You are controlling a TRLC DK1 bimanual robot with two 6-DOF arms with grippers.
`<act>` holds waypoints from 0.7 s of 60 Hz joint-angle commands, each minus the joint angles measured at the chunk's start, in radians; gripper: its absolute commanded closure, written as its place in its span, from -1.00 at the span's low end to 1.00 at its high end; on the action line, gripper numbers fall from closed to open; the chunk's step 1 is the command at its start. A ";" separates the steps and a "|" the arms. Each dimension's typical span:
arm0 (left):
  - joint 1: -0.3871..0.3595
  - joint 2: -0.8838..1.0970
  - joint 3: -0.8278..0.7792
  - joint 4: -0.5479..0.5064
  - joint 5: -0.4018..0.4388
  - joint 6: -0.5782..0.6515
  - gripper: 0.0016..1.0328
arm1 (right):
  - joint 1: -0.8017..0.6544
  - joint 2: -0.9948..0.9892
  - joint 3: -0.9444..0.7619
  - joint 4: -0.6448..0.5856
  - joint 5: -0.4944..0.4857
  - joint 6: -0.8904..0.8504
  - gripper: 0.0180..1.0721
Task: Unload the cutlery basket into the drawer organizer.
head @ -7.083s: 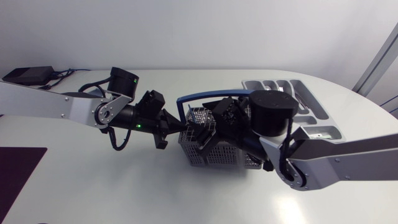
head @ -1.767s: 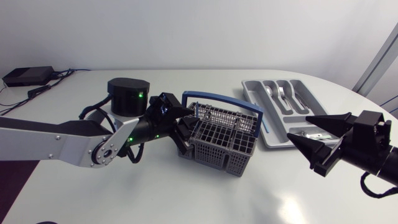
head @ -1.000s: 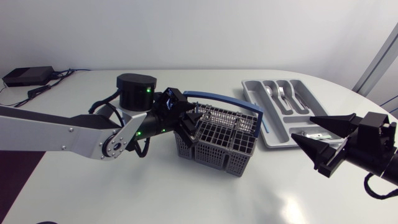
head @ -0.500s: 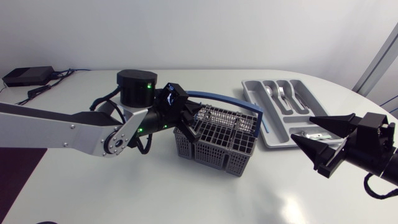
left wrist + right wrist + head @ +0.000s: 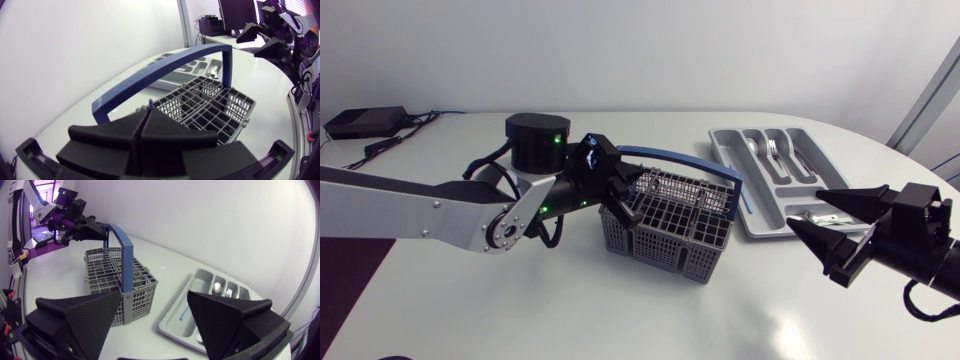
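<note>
Grey mesh forms the cutlery basket [image 5: 672,228], which stands near the middle of the white table [image 5: 570,310] with its blue handle [image 5: 670,160] arching upright over it. The left gripper [image 5: 625,195] is at the basket's left end, above the rim. In the left wrist view its fingers are pressed together on a thin blue-tipped piece [image 5: 150,103], whose tip pokes out just beyond them. What kind of utensil it is cannot be told. From there the handle curves directly ahead of the fingers, over the compartments behind it, which look bare.

To the right of the basket, close by but apart from it, lies the grey drawer organizer [image 5: 733,165]. A spoon [image 5: 752,150] and forks [image 5: 775,150] lie in its long compartments. A blue stick [image 5: 748,200] lies in the narrow compartment on the side nearest the basket, and something metallic sits in the cross compartment at the near end.

The right gripper [image 5: 804,210] hangs by that near end with its wedge fingers spread wide and nothing between them. In the right wrist view the basket and organizer both sit ahead of it, beyond the fingers.

A black box [image 5: 362,122] with cables sits at the table's far left corner, well apart from everything else.
</note>
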 commanded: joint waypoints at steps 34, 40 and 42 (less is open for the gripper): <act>-0.010 -0.125 -0.076 0.024 0.011 0.007 0.77 | -0.011 0.013 -0.025 0.005 -0.012 -0.022 -0.81; -0.018 -0.148 -0.086 0.026 0.010 0.016 0.77 | -0.012 0.013 -0.025 0.005 -0.012 -0.023 -0.81; -0.021 -0.153 -0.091 0.026 0.010 0.024 0.77 | -0.012 0.013 -0.025 0.003 -0.014 -0.022 -0.81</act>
